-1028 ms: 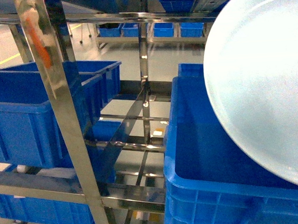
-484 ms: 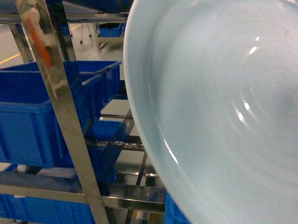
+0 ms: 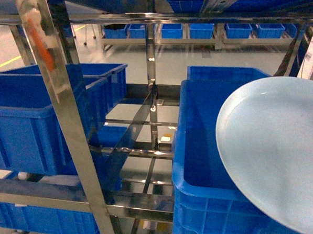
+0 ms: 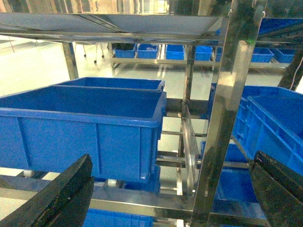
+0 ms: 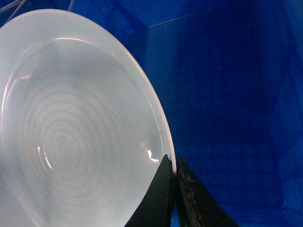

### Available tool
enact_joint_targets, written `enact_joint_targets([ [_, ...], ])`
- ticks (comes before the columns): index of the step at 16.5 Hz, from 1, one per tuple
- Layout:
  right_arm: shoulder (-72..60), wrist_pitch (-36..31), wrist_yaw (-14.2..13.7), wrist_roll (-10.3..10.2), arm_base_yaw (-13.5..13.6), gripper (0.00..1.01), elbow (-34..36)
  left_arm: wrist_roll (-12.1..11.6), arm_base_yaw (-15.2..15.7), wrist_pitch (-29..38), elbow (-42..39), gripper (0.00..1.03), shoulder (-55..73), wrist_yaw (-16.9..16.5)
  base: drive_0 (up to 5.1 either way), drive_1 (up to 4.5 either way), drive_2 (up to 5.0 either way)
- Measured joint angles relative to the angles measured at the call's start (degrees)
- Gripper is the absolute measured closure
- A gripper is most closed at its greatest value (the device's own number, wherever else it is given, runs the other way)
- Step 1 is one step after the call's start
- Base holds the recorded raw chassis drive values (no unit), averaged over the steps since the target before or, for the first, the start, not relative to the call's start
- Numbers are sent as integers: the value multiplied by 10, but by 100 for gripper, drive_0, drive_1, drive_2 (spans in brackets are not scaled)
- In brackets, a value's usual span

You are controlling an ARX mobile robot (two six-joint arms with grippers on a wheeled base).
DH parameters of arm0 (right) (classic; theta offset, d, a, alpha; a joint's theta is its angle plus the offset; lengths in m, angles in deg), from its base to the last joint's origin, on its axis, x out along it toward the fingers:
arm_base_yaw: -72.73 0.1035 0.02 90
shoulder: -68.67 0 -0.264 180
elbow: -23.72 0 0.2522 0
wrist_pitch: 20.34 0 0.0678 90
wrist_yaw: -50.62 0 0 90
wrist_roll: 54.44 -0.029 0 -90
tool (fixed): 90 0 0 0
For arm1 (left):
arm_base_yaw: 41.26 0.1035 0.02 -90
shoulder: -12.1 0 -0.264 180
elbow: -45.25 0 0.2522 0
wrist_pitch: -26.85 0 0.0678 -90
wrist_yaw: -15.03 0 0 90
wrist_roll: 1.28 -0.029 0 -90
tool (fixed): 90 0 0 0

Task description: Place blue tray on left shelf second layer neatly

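Note:
The blue tray is a pale sky-blue round dish, held tilted at the lower right of the head view, over a deep-blue crate. In the right wrist view the blue tray fills the left side, and my right gripper is shut on its rim. My left gripper is open with nothing between its dark fingers, facing the steel rack. The left shelf second layer shows as a shiny crossbar tier under a blue crate. Neither gripper shows in the head view.
A mirror-like steel post stands close in front, and another post is near my left gripper. Blue crates fill the left rack tier. More small crates line a far rack across the floor.
The blue tray swung across and close to the head camera half a second ago, covering most of the view. It now sits lower and further right, over the right crate.

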Motion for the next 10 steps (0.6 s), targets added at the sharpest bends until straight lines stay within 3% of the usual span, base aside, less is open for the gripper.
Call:
enact_joint_targets([
  [3,-64,-62,-51,-29,-4,99,-15,0,0,0,0,5,0,0,0,0,0],
  [8,-158,-189,-178,-73,-22,99,-29,0,0,0,0,5,0,0,0,0,0],
  [10,-179,-198,-185,-82,-22,99,-35,0,0,0,0,5,0,0,0,0,0],
])
